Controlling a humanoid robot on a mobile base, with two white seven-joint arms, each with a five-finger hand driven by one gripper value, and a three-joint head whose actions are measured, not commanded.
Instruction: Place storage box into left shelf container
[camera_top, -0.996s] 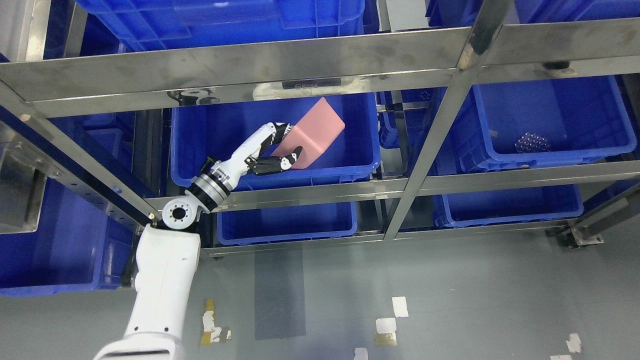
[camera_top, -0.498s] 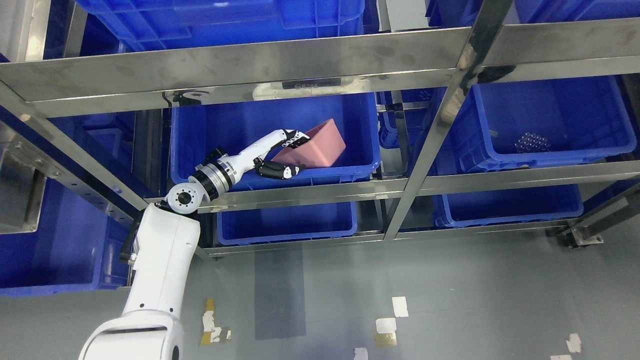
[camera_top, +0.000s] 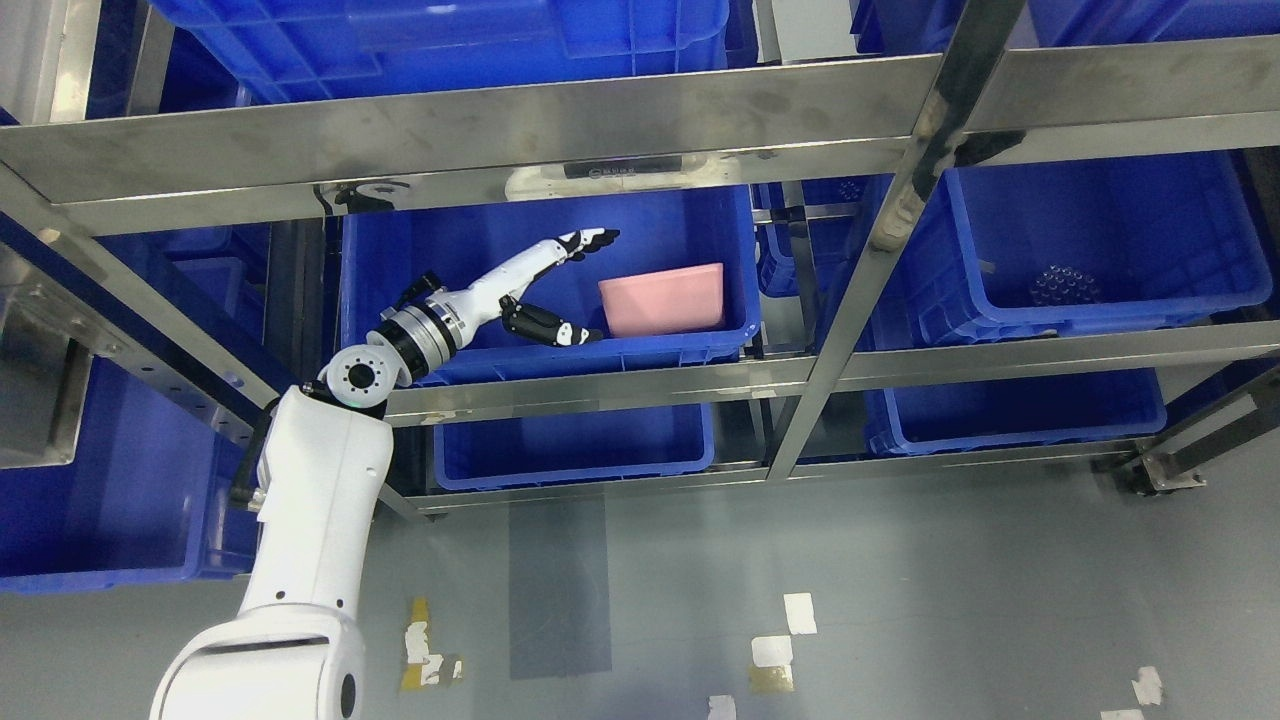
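A pink storage box (camera_top: 663, 298) lies inside the left blue shelf container (camera_top: 480, 240), at its right front corner, resting on the bin's floor. My left hand (camera_top: 590, 285) is inside the same bin, just left of the box and clear of it, open with fingers (camera_top: 592, 238) stretched up and the thumb (camera_top: 560, 331) low. The white left arm (camera_top: 320, 520) rises from the lower left to the shelf's front rail. The right arm is out of view.
Steel shelf rails (camera_top: 600, 110) cross above the bin, and an upright post (camera_top: 880, 240) stands to its right. Another blue bin (camera_top: 1100, 250) sits on the right, more bins below (camera_top: 570, 445) and at far left (camera_top: 110, 490). Grey floor (camera_top: 800, 600) lies below.
The left hand lowered the pink box into the bin, let go of it and drew back to the left. The box dropped from tilted in the hand to lying in the bin.
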